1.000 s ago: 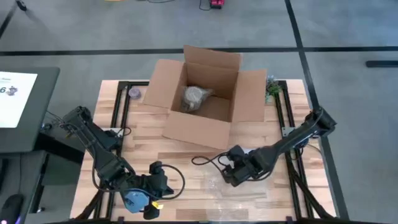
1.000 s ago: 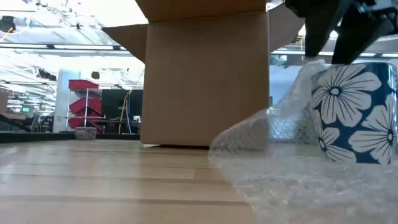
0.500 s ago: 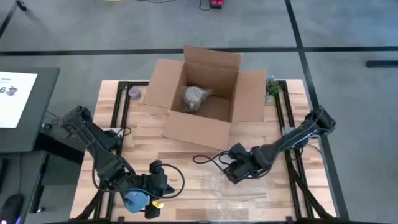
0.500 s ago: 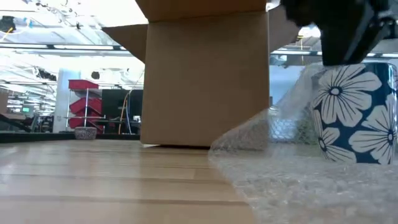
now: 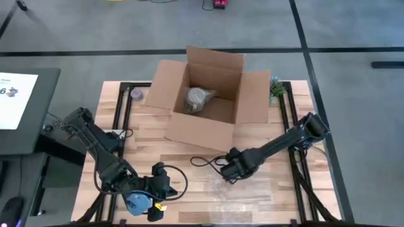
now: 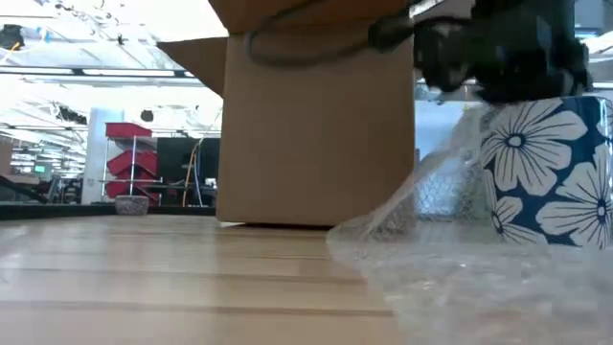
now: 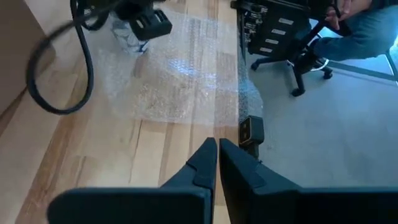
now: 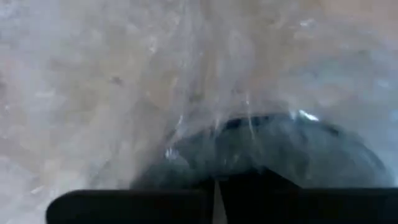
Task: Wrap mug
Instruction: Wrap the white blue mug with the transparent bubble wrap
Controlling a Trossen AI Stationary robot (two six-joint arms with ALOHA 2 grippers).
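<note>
Fingers of the right gripper (image 5: pixel 228 171) look pressed together in the right wrist view, with only a thin slit between them, and they seem to pinch an edge of the bubble wrap (image 6: pixel 450 278), which rises from the table (image 5: pixel 158 135) in a slack fold up to that gripper. The mug (image 6: pixel 551 172), dark blue with white flowers, stands upright on the sheet at the near middle of the table, just on the near side of the cardboard box (image 5: pixel 205 101) and directly under the right gripper. Through the film the right wrist view shows only a dark curve, probably its rim. The left gripper (image 7: pixel 217 149) waits at the near left of the table, its fingers (image 7: pixel 202 165) closed on nothing. Judging by its look, the mug is ceramic: stiff, fairly heavy for its size, glazed and slippery, and liable to chip if it tips. Its weight should keep the sheet anchored while the wrap is drawn over it. The wrap is light, soft and springy, so it will slip out of a loose pinch and unfold once freed. It is best taken at a free edge or corner, and the mug by its wall or rim rather than through loose film
</note>
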